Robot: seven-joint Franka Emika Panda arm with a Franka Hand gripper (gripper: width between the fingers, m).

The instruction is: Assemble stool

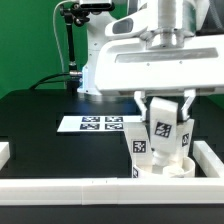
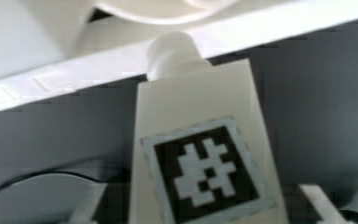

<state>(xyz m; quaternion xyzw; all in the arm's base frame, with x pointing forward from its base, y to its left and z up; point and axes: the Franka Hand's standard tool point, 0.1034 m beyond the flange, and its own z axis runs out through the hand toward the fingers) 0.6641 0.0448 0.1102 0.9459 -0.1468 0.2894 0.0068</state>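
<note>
My gripper (image 1: 166, 115) is shut on a white stool leg (image 1: 166, 132) with a square tag and holds it tilted just above the round white seat (image 1: 166, 172). The seat sits in the corner of the white rails at the exterior view's lower right. A second tagged leg (image 1: 140, 146) stands at the seat's left side. I cannot tell if it is seated in a socket. In the wrist view the held leg (image 2: 197, 150) fills the middle, and its peg tip (image 2: 172, 52) points toward the seat's rounded edge (image 2: 149, 8). My gripper (image 2: 197, 205) clamps the leg's sides. The third leg stands at the seat's right side.
The marker board (image 1: 100, 124) lies flat on the black table well behind the seat, to the left. White border rails run along the front (image 1: 70, 190), the right (image 1: 210, 155) and the left (image 1: 5, 152). A rail (image 2: 51, 85) crosses the wrist view. A camera stand (image 1: 72, 40) rises at the back.
</note>
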